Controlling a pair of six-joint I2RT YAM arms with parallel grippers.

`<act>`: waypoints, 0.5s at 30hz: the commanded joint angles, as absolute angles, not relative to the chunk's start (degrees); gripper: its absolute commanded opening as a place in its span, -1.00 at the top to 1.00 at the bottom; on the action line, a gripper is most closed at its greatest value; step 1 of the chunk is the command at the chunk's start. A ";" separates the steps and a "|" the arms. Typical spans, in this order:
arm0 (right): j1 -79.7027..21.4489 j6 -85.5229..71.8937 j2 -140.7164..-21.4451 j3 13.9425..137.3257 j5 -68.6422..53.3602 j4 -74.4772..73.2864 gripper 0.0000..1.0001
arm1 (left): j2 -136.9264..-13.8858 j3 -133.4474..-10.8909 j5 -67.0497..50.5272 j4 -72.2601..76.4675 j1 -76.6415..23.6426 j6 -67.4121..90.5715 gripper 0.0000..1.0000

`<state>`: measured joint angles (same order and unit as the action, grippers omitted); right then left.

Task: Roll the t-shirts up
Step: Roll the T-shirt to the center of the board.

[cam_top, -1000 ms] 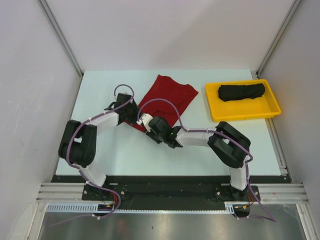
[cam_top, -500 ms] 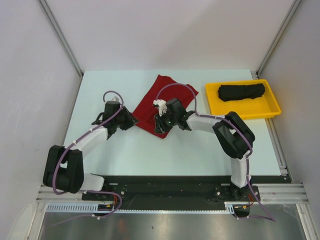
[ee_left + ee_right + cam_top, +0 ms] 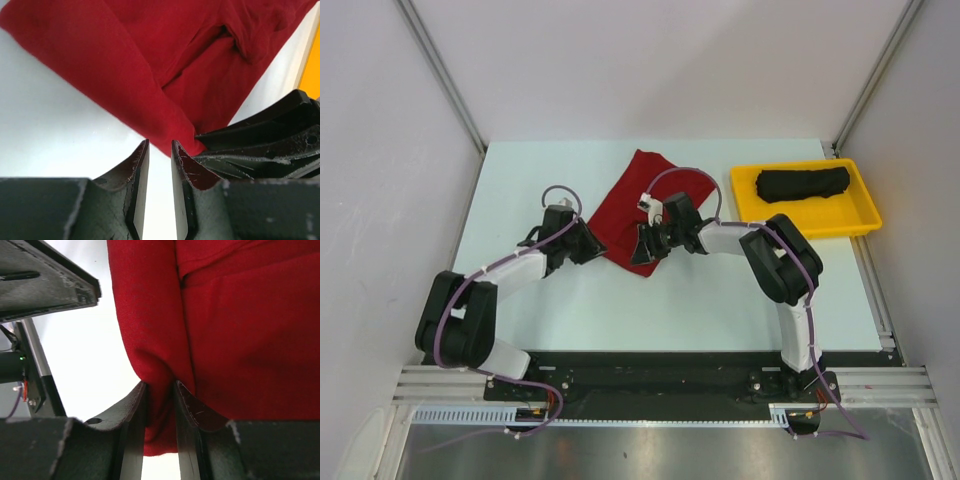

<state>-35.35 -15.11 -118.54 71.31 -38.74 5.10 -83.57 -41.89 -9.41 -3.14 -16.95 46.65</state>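
The deep red t-shirt lies flat at the middle back of the table, its near edge bunched. My right gripper is shut on that near edge, and red cloth fills the gap between its jaws in the right wrist view. My left gripper sits just left of the shirt's near corner, low over the bare table. Its jaws stand a narrow gap apart with nothing between them. The red shirt lies just ahead of them. The black t-shirt lies rolled in the tray.
The yellow tray stands at the back right of the white table. The two grippers are close together; the right gripper's black body fills the right of the left wrist view. Grey walls enclose the table.
The right gripper turned but stayed at the shirt's near edge. The left gripper swung away to the left, then came back beside the shirt's near corner.
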 commanded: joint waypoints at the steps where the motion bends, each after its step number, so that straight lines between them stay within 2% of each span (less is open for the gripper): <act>1: -34.63 -17.31 -120.23 72.77 -40.34 5.62 0.38 | -86.57 -46.49 -9.14 -0.70 -17.75 47.72 0.44; 15: -33.93 -18.55 -117.07 72.77 -38.06 4.75 0.29 | -92.90 -52.82 -8.70 -2.02 -18.02 47.73 0.49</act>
<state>-34.48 -18.24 -118.76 71.37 -39.48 5.28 -92.16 -50.26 -9.19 -2.63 -17.63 47.13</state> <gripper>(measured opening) 0.348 0.259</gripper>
